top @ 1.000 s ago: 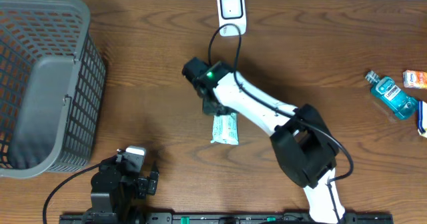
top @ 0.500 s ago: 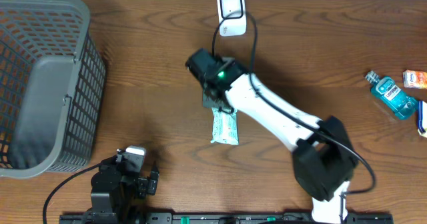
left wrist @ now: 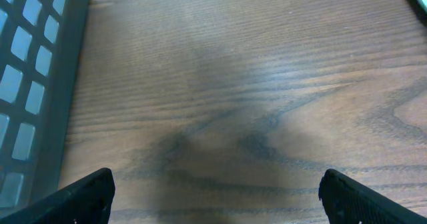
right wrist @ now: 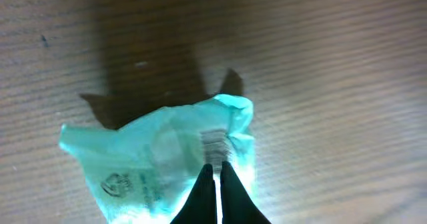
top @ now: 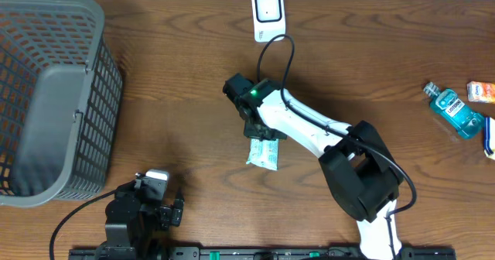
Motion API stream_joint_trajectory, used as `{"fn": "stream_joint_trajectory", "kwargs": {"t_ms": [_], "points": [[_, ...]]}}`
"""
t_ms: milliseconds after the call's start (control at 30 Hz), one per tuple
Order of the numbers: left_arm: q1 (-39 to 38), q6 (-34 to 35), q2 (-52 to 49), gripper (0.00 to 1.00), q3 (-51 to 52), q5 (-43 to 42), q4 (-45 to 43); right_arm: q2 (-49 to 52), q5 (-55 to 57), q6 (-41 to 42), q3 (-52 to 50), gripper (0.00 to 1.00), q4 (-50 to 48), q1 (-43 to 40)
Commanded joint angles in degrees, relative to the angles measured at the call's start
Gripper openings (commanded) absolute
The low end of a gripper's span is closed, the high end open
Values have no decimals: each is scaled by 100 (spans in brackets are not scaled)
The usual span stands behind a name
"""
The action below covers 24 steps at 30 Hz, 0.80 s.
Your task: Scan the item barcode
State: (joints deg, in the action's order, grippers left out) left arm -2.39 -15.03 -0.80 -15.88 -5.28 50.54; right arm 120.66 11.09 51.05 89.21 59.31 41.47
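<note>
The right gripper (right wrist: 215, 184) is hanging over the middle of the table (top: 170, 82), its two fingers (right wrist: 200, 196) pressed together over a pale green packet (right wrist: 150, 161) lying unheld on the table. In the overhead view the packet is lying from beneath the fingertips back toward the robot's side, its long axis running roughly along the line from the robot to the white scanner (top: 268, 11) at the far edge. The scanner is lying on the opposite side of the gripper from the packet, well apart from it. The barcode (right wrist: 215, 144) is sitting just past the fingertips and facing up toward the wrist camera, so the coming move is probably turning on picking the packet up and tipping that printed face toward the scanner. The left gripper (left wrist: 213, 197) is resting near the robot's base with its fingers spread wide and holding nothing, much farther from both packet and scanner than the right arm.
</note>
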Motion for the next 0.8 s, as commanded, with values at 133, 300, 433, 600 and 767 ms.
{"fn": "stream_joint_trajectory", "kwargs": {"t_ms": [133,300,433,600,767], "points": [[20,11,17,98,81,-11,168,-708,232,-76,243,1,151,44],[20,11,17,98,81,-11,168,-654,492,-72,-151,1,-260,61],[20,11,17,98,81,-11,168,-557,507,-72,-675,1,-977,57],[20,11,17,98,81,-11,168,-525,553,-72,-1036,1,-1263,31],[20,11,17,98,81,-11,168,-527,553,-72,-1036,1,-1222,-35]]}}
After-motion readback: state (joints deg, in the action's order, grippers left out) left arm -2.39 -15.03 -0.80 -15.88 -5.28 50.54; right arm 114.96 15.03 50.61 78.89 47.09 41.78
